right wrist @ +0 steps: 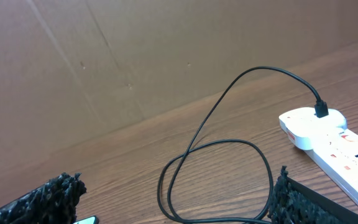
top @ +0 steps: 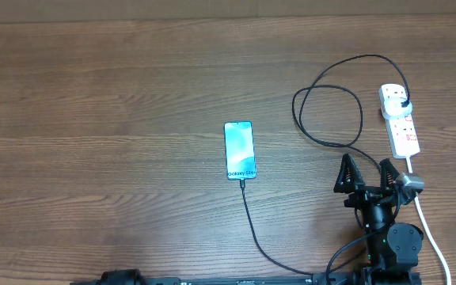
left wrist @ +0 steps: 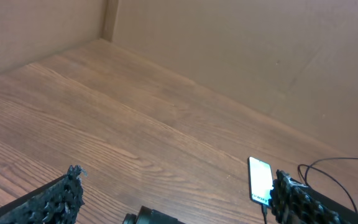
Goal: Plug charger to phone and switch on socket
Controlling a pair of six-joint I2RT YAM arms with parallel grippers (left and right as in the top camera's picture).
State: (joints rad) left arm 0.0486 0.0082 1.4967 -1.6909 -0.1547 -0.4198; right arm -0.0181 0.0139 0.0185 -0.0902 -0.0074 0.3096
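The phone [top: 240,150] lies flat mid-table with its cyan "Galaxy" screen up. The charger cable [top: 328,103] has its connector tip in the phone's near end [top: 243,183] and its black plug head [top: 403,104] in the white charger on the socket strip [top: 403,131] at the right. My right gripper [top: 366,170] is open and empty, well above the table just in front of the cable loop [right wrist: 216,162] and left of the strip [right wrist: 344,152]. My left gripper [left wrist: 179,202] is open and empty, with the phone [left wrist: 260,180] well ahead of and below it.
The thick white cord [top: 434,237] runs from the strip's near end to the front right edge. The black cable curves along the front of the table [top: 271,257]. A brown cardboard wall [right wrist: 135,56] backs the table.
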